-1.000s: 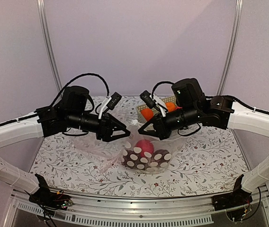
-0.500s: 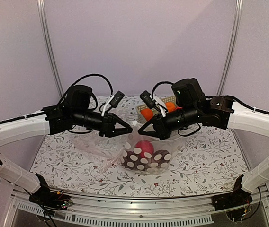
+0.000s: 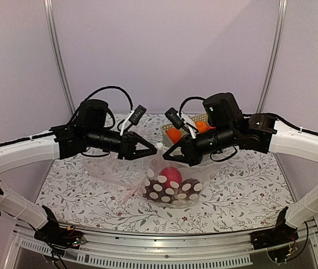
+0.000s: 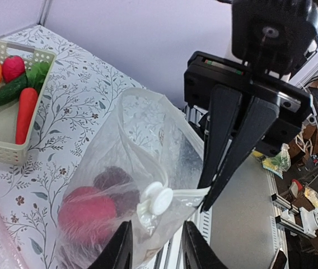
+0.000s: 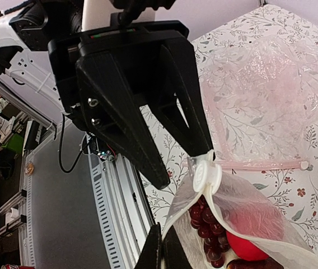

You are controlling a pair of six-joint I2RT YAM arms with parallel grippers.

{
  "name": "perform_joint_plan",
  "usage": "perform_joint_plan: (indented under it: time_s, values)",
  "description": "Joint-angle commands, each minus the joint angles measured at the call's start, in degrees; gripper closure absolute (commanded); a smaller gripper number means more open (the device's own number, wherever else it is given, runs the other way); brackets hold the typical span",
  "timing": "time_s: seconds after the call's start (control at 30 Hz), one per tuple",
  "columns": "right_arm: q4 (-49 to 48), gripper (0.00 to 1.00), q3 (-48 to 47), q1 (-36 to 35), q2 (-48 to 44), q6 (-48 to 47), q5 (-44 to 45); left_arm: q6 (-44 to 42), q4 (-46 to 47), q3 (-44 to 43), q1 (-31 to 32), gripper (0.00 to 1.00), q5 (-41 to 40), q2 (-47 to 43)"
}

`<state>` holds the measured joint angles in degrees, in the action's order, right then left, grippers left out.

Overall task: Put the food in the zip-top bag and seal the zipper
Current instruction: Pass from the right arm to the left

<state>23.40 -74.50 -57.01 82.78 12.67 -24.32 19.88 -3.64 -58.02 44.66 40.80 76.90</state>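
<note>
The dotted zip-top bag [image 3: 173,189] hangs upright at the table's middle. The red fruit [image 3: 173,175] and the dark grapes [image 5: 206,224] lie inside it. My right gripper [image 3: 169,153] is shut on the bag's top edge and holds it up; in the right wrist view [image 5: 162,235] its fingers pinch the rim. The zipper [image 4: 187,195] runs from that grip to its white slider [image 4: 158,202]. My left gripper [image 4: 157,225] is open, its fingers either side just below the slider. In the top view, the left gripper [image 3: 149,152] faces the right one.
A plain clear bag [image 3: 110,171] with a pink strip [image 5: 260,165] lies on the table left of the dotted bag. A pale basket [image 4: 8,143] with orange fruits, a carrot and a green vegetable stands at the back behind the right gripper [image 3: 176,133].
My left arm has risen and moved right, bringing its open gripper up to the slider at the bag's top. The right gripper and the bag have held still.
</note>
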Motion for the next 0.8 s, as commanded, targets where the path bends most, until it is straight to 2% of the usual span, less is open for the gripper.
perform_joint_plan:
  time_s: [0.0, 0.17, 0.33, 0.5, 0.6, 0.77]
  values:
    - [-2.0, 1.00, 0.1, -0.3, 0.3, 0.3, -0.9, -1.1, 0.5, -1.2, -0.8, 0.70, -0.8, 1.5]
    - [-1.9, 1.00, 0.1, -0.2, 0.5, 0.3, -1.0, -1.0, 1.3, -1.5, -0.8, 0.70, -0.2, 2.3]
    - [-1.9, 1.00, 0.0, -0.3, 0.7, 0.3, -1.1, -0.6, 2.4, -1.2, -0.8, 0.75, 0.3, 2.4]
    - [-1.8, 1.00, -0.2, -0.2, 1.1, 0.3, -1.2, -0.4, 2.7, -1.2, -0.8, 0.77, 0.8, 2.4]
    - [-1.7, 1.00, -0.2, -0.3, 1.1, 0.3, -0.8, -0.2, 2.6, -1.2, -0.8, 0.84, 1.2, 2.5]
    - [-1.4, 1.00, 0.2, -0.3, 0.3, 0.5, 1.9, -0.3, 2.6, -0.9, -0.8, 0.86, 1.7, 2.0]
